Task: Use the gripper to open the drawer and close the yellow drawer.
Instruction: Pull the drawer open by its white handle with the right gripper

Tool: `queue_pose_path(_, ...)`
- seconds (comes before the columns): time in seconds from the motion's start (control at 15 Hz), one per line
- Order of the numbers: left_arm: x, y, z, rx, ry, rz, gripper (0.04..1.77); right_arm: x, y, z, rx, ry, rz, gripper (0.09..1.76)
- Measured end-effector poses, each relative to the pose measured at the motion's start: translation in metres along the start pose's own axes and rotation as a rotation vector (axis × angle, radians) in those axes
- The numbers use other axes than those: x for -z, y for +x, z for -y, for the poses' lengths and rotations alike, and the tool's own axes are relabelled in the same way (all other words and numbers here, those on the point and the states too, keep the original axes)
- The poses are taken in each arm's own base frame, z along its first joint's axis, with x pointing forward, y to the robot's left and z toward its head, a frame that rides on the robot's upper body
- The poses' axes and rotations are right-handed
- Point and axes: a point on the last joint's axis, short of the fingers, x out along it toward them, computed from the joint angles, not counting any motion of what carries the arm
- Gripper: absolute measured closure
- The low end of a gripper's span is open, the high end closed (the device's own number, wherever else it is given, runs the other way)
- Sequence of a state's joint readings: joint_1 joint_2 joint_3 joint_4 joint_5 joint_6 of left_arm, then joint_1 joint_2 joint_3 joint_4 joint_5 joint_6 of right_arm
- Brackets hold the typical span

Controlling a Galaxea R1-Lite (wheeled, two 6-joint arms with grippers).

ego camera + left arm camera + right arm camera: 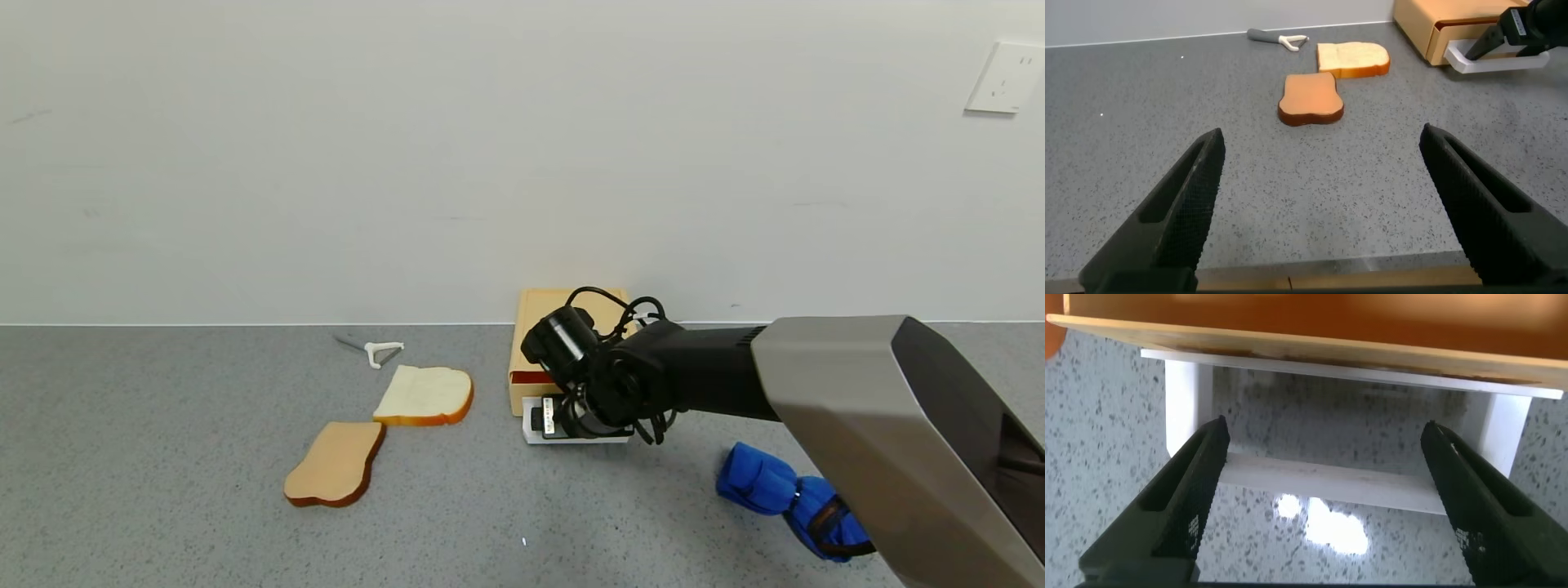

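From the head view, the drawer is seen on the grey table, right by the wall. The right gripper is held low over the white handle at its front. Two bread slices, a peeler and a blue cloth are laid around.

From the left wrist view, the left gripper is held wide open over bare table, well apart from the drawer.

From the right wrist view, the right gripper is spread open, with nothing grasped. The handle is seen between its fingers.
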State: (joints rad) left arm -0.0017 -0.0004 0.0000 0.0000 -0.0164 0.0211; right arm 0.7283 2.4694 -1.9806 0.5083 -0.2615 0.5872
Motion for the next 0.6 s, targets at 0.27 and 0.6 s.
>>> queue_pose_path(0.27,0.0,0.0,0.0,0.0,0.0,0.0,0.09,0.007,-0.006,-0.001,0.016,0.006,-0.051,0.14)
queue_pose_path(0.6,0.0,0.0,0.0,0.0,0.0,0.0,0.09,0.018,-0.015,-0.007,0.038,0.025,-0.107,0.14)
